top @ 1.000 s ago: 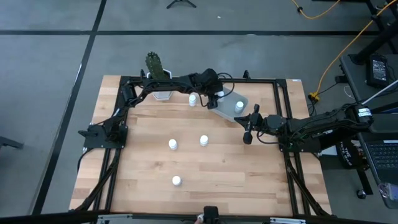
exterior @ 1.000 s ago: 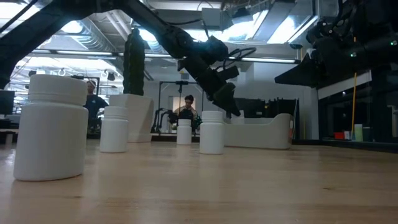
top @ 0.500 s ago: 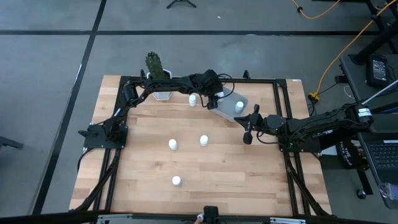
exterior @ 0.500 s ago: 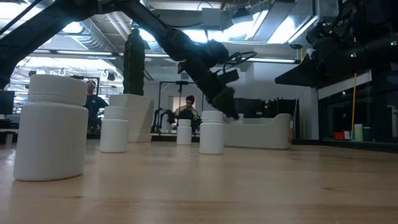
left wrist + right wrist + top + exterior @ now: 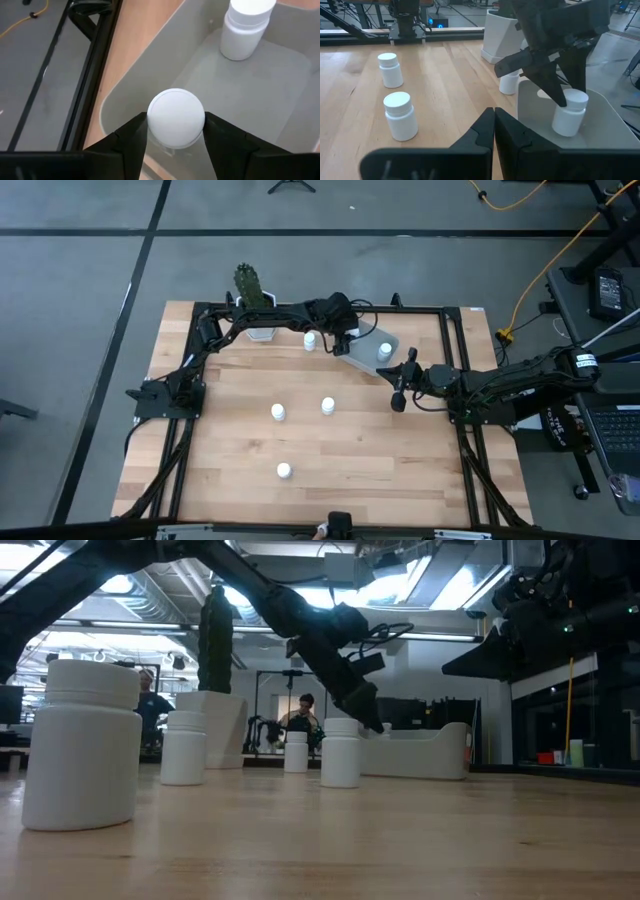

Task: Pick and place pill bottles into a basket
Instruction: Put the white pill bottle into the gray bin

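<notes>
My left gripper point(image 5: 345, 345) reaches over the near-left end of the pale grey basket point(image 5: 366, 360) and is part open around a white pill bottle point(image 5: 176, 116), seen from above in the left wrist view. A second bottle point(image 5: 385, 351) stands upright inside the basket. Several more bottles stand on the table: one point(image 5: 310, 340) just left of the basket, two point(image 5: 278, 412) point(image 5: 328, 406) mid-table and one point(image 5: 284, 471) nearer the front. My right gripper point(image 5: 398, 398) waits shut and holding nothing, right of the basket's near side. My left gripper has the bottle between its two fingers point(image 5: 135, 137), one on each side at the round cap's rim point(image 5: 151, 122). The fingers come slanting down from the table's left. The bottle is upright, low inside the basket; whether its base rests on the floor I cannot tell.
A white hexagonal pot with a green cactus point(image 5: 252, 284) stands at the far edge, behind my left arm. A black frame point(image 5: 460, 370) runs around the table. Bare wood lies toward the table's near right. People show in the room behind the table point(image 5: 303, 712).
</notes>
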Robot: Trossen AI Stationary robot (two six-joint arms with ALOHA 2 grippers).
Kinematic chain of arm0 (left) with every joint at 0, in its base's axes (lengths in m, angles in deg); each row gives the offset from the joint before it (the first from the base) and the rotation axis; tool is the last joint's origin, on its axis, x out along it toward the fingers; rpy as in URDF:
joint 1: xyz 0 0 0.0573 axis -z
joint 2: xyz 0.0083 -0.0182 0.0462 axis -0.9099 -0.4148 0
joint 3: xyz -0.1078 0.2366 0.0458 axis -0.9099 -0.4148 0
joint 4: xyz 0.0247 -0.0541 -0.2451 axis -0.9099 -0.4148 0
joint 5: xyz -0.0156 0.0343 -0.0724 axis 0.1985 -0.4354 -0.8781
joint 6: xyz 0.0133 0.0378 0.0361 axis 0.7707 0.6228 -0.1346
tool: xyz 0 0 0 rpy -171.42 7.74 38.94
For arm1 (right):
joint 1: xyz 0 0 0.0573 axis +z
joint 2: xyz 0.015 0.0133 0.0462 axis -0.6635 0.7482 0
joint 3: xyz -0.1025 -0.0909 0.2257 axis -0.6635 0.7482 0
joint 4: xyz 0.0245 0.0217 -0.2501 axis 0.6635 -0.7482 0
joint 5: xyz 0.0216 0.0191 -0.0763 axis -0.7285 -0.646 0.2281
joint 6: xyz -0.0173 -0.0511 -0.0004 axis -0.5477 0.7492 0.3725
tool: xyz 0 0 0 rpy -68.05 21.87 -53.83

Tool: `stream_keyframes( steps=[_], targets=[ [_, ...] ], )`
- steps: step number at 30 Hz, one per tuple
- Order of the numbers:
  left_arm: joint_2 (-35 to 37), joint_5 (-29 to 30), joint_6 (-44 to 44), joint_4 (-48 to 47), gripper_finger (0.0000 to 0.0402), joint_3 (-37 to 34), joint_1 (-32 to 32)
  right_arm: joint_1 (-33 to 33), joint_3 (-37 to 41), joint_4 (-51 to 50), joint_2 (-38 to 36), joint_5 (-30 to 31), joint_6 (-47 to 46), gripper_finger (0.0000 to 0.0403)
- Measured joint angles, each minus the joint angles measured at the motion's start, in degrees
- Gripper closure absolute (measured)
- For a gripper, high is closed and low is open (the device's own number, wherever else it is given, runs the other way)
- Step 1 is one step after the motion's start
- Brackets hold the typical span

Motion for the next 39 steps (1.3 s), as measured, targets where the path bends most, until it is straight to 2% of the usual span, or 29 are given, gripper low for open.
stream_keyframes(
  steps=[17,25,31,34,39],
  targets=[
    [0.00,-0.87,-0.14,0.13,0.0218,0.00,-0.02,0.02,0.00,0.00,0.00,0.00,-0.04,0.0386],
    [0.00,0.34,-0.13,0.92,0.0190,0.02,0.73,0.00,0.00,0.02,-0.01,0.00,-0.13,0.0386],
    [0.00,0.72,-0.09,2.17,0.0189,0.04,1.50,0.02,0.00,0.02,0.00,0.00,-0.17,0.0386],
    [0.00,3.12,1.00,2.36,0.0188,0.04,1.51,0.01,0.00,0.02,0.02,0.00,-0.17,0.0386],
    [0.78,12.03,4.31,1.22,0.0189,0.59,2.69,0.02,0.00,0.02,0.00,-0.02,-0.04,0.0386]
  ],
)
